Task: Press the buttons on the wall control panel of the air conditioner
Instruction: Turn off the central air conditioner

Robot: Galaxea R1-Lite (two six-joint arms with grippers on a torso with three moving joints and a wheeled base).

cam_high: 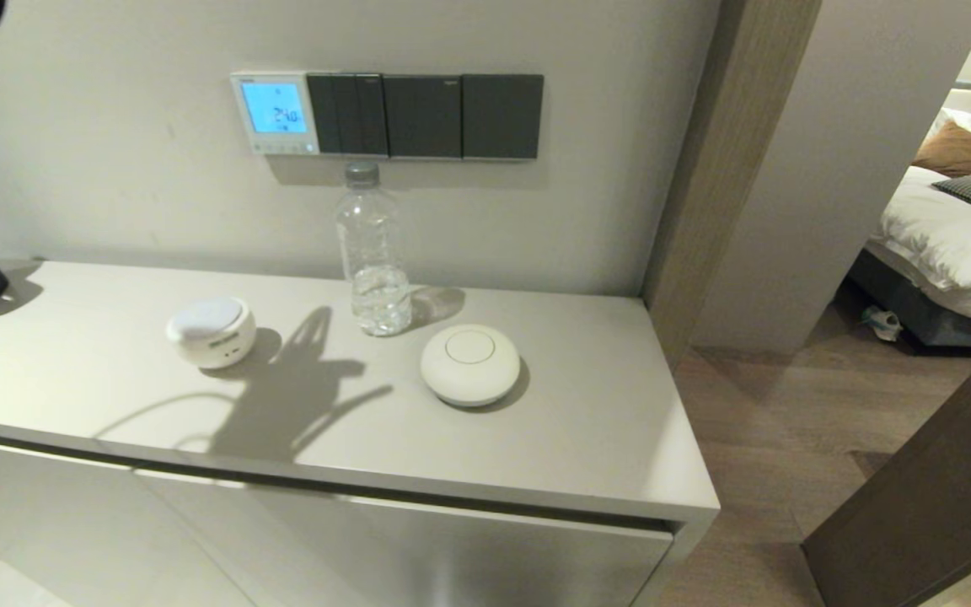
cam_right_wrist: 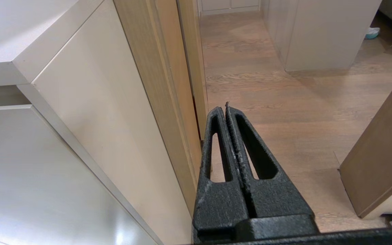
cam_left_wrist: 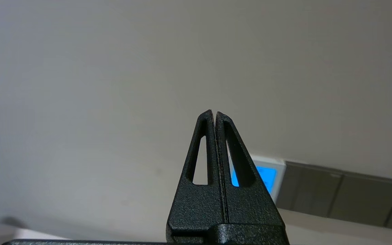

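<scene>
The air conditioner's wall control panel [cam_high: 275, 112] is a small white-framed square on the wall, its screen glowing light blue with digits. The buttons [cam_high: 285, 147] are a row of tiny pale keys along its bottom edge. My left gripper [cam_left_wrist: 214, 112] is shut and empty, held off the wall to the left of the panel. In the left wrist view the panel [cam_left_wrist: 277, 175] shows partly behind the fingers [cam_left_wrist: 237, 190], which hide the buttons. My right gripper [cam_right_wrist: 226, 106] is shut and empty, low beside the cabinet's right side over the floor.
Three dark grey switch plates [cam_high: 426, 116] adjoin the panel's right. On the pale cabinet top [cam_high: 603, 421] stand a clear water bottle [cam_high: 373, 253] below the switches, a white round device [cam_high: 211, 330] and a white disc [cam_high: 469, 364]. A doorway with wood floor [cam_high: 789, 421] lies right.
</scene>
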